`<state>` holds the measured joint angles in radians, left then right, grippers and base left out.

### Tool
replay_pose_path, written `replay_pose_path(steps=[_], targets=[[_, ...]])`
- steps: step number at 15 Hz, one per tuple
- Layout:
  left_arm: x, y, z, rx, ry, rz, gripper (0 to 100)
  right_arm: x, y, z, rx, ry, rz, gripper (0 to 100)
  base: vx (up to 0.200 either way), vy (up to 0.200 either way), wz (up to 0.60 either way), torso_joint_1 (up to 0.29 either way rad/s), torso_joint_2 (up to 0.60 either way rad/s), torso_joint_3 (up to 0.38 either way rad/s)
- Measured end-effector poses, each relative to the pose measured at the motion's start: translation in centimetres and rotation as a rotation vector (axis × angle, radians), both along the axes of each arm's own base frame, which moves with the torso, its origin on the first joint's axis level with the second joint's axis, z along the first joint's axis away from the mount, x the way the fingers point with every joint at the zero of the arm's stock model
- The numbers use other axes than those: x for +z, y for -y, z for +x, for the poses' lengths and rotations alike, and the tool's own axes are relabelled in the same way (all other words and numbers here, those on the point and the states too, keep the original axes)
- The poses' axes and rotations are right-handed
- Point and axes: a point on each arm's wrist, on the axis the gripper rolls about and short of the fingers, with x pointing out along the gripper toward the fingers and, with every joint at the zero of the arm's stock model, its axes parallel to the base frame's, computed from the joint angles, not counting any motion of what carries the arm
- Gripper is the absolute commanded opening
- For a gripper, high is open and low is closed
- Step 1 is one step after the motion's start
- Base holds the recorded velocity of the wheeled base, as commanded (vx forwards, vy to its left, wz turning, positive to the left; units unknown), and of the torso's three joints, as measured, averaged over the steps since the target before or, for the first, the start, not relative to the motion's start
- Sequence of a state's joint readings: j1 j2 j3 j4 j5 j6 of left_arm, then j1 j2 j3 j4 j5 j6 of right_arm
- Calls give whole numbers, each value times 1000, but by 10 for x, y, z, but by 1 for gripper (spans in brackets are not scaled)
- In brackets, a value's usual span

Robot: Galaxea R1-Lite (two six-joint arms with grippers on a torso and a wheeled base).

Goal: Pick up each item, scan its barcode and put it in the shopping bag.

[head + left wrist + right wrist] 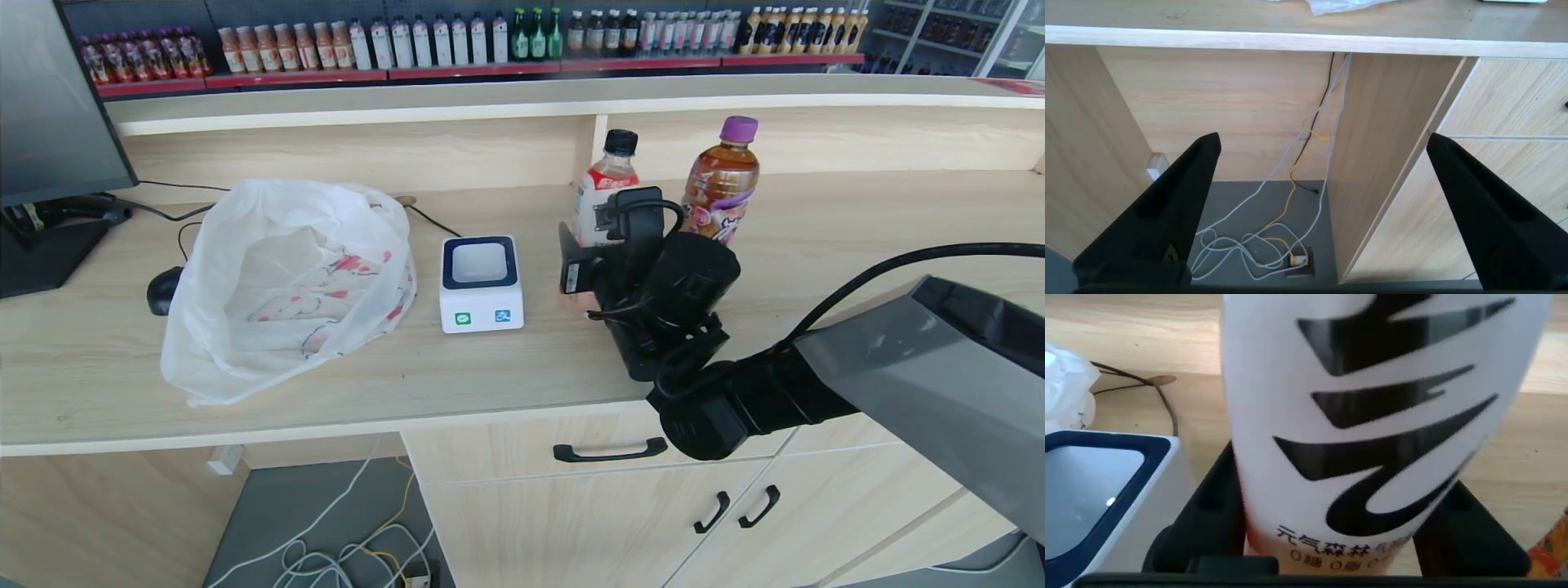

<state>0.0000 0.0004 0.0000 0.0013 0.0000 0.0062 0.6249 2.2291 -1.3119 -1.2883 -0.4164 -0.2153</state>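
A black-capped bottle with a white label (604, 188) stands on the wooden counter (490, 367), right of the white scanner box (480, 282). My right gripper (581, 273) is closing on its lower part; in the right wrist view the bottle (1372, 416) sits between both fingers (1212, 514), with the scanner (1094, 490) beside it. A purple-capped tea bottle (722, 184) stands just to the right of the white-labelled one. The white shopping bag (286, 278) lies open at the left. My left gripper (1323, 212) hangs open below the counter's edge, holding nothing.
A monitor (57, 98), a handheld scanner (65, 212) and a black mouse (163, 290) occupy the counter's far left. A raised ledge runs behind the bottles. Drawers with black handles (608, 451) and loose cables (1274, 237) lie under the counter.
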Motion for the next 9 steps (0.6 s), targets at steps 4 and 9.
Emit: replay_pose_path(steps=[4,9], targets=[[0,0,0,0,0,0,100,3,1,-1,-2,11,8,0,0,0,0,0,0,0],[0,0,0,0,0,0,100,11,3,-4,-1,23,16,0,0,0,0,0,0,0]])
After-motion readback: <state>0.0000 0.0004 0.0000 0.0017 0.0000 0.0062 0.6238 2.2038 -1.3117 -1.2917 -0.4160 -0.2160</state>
